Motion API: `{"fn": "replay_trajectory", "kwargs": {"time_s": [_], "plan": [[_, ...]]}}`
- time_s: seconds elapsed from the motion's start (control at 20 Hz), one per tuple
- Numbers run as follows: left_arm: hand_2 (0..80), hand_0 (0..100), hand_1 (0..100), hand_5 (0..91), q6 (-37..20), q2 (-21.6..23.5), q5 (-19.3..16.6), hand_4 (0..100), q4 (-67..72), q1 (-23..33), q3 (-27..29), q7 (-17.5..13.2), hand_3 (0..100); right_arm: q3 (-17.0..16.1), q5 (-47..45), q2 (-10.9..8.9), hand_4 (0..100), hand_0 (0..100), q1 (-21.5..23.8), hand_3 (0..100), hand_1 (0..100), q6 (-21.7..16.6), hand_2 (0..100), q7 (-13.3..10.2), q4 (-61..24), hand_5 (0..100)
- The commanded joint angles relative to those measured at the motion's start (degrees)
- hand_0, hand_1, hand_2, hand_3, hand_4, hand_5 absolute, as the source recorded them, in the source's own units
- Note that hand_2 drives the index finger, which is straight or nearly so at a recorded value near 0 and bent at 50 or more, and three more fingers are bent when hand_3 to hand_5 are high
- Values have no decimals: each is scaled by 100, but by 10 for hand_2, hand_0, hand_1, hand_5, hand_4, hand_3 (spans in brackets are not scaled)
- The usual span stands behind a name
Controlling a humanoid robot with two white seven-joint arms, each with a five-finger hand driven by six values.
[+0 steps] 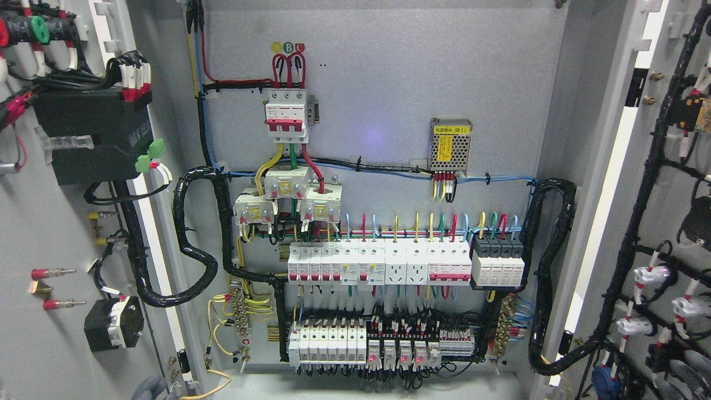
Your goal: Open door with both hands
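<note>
Fingers are barely showing: a grey rounded shape [149,386] at the bottom edge may be the left hand, and I cannot tell whether it is released or clenched; the right hand is partly showing at the bottom right corner.
Both doors are standing wide now, the left door [44,222] swinging out to the left with its black module and cabling facing us, the right door [669,222] hanging open at the right with its wire harness, and the cabinet's backplate [389,83] is lying fully exposed between them, its row of circuit breakers [377,264] and the small power supply [451,145] in plain sight. By my reading the opening is looking all but finished; the next move is calling for the arms to be drawing clear of the doors without snagging the looms.
</note>
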Motion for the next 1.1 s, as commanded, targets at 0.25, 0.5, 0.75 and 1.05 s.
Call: {"fn": "replay_trajectory", "kwargs": {"time_s": [0.25, 0.5, 0.75, 1.05], "plan": [[0, 0, 0, 0, -4155, 451, 742, 0, 592, 39, 2413, 1, 0, -508, -542, -35, 0, 0, 33, 0, 0, 10, 0, 1, 470, 0], [0, 0, 0, 0, -4146, 1303, 1401, 0, 1716, -189, 3029, 1, 0, -640, -568, -18, 0, 0, 60, 0, 0, 10, 0, -8, 567, 0], [0, 0, 0, 0, -4146, 2139, 1956, 0, 2753, -479, 3030, 1, 0, -702, -639, -18, 0, 0, 60, 0, 0, 10, 0, -34, 769, 0], [0, 0, 0, 0, -4155, 2869, 2106, 0, 4010, -1173, 2855, -8, 0, -912, -683, -9, 0, 0, 25, 0, 0, 10, 0, -34, 1033, 0]]}}
